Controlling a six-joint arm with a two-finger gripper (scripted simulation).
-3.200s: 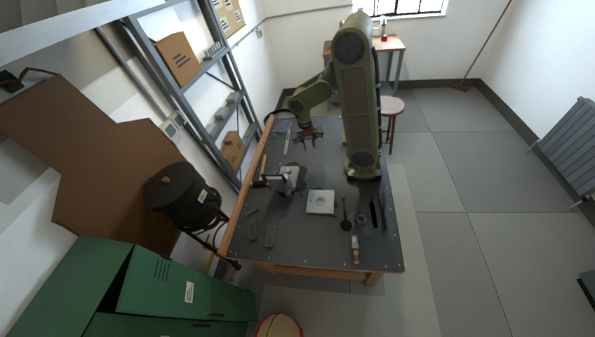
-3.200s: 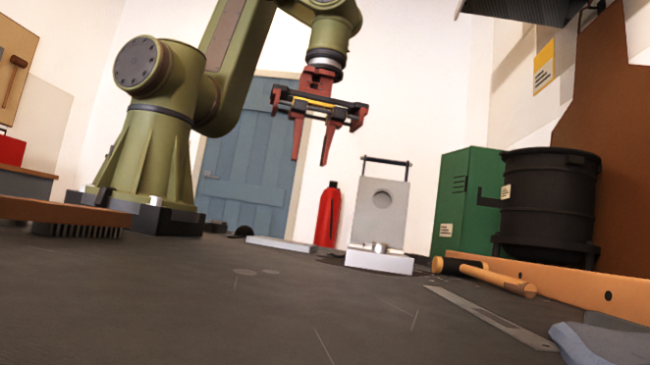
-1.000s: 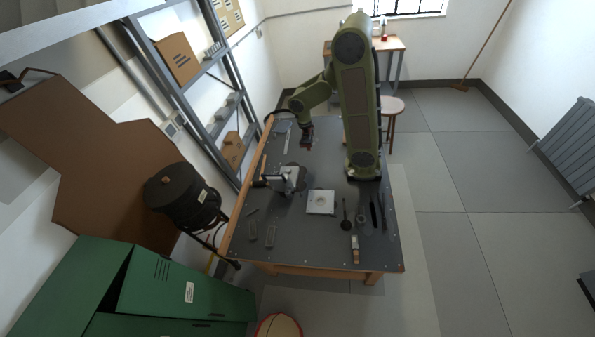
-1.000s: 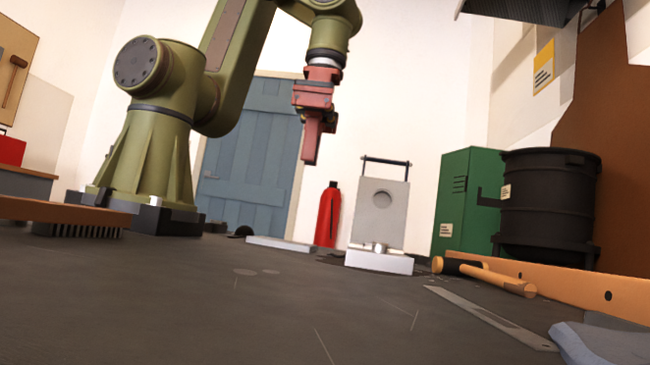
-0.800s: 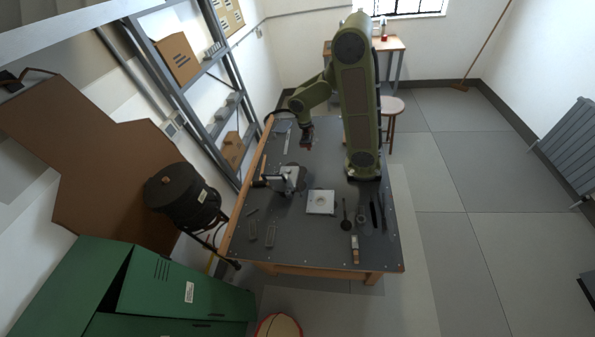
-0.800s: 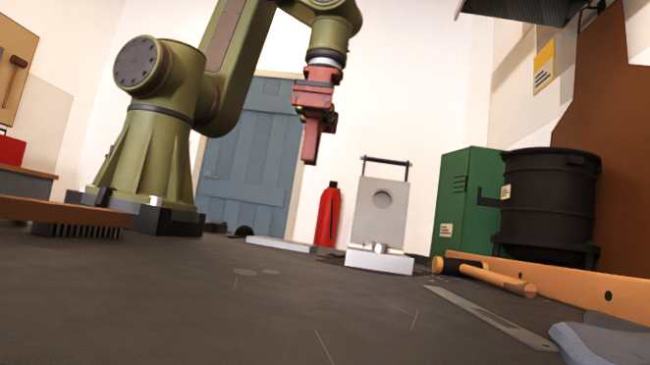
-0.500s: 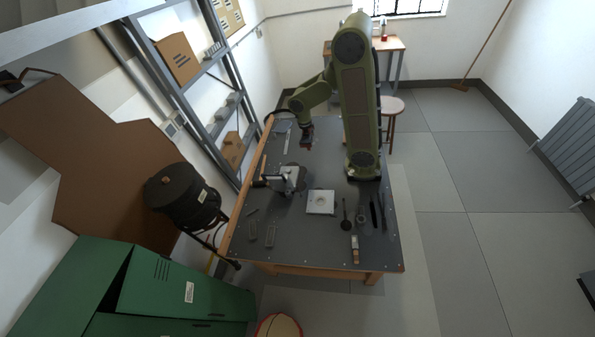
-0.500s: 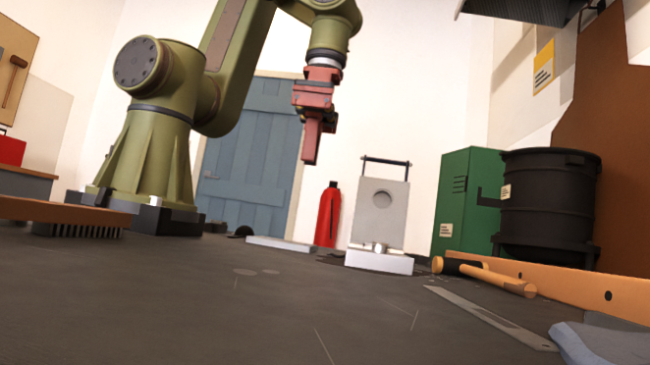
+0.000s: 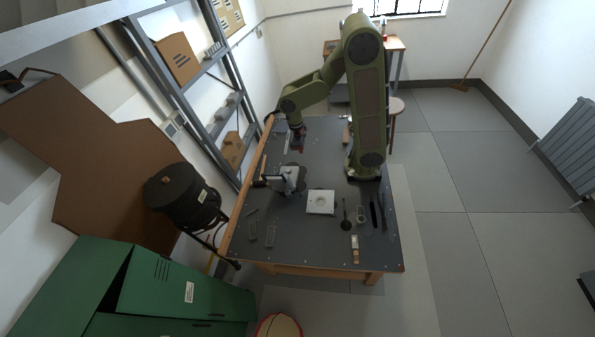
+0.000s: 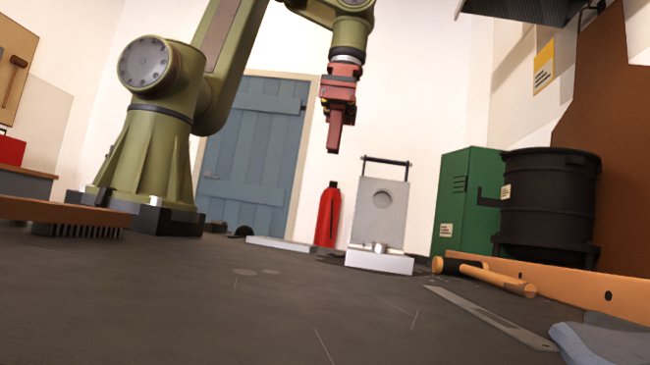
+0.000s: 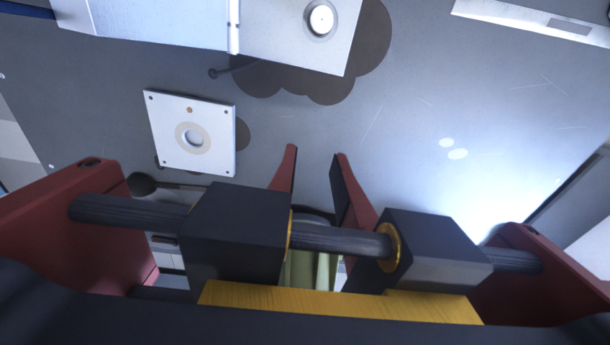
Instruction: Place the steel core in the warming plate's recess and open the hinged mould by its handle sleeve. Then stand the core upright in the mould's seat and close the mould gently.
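The steel core (image 11: pixel 320 19) stands in the seat of the mould's base, only its round top showing from above and a short stub (image 10: pixel 379 247) from the side. The hinged mould (image 9: pixel 287 177) is open, its lid (image 10: pixel 381 211) upright with the dark handle sleeve (image 10: pixel 385 161) across the top. The white warming plate (image 9: pixel 320 201) lies nearer the table's middle, its round recess (image 11: pixel 193 137) empty. My gripper (image 10: pixel 334 147) hangs in the air over the far end of the table, well away from the mould, with its red fingers partly closed and nothing between them.
A black drum (image 9: pixel 183 196) and green lockers (image 9: pixel 125 288) stand left of the table. A mallet (image 10: pixel 478 272), a steel rule (image 10: pixel 486 316) and a wooden rail (image 10: pixel 564 284) lie along the table's edge. Small tools (image 9: pixel 359 215) lie near the plate.
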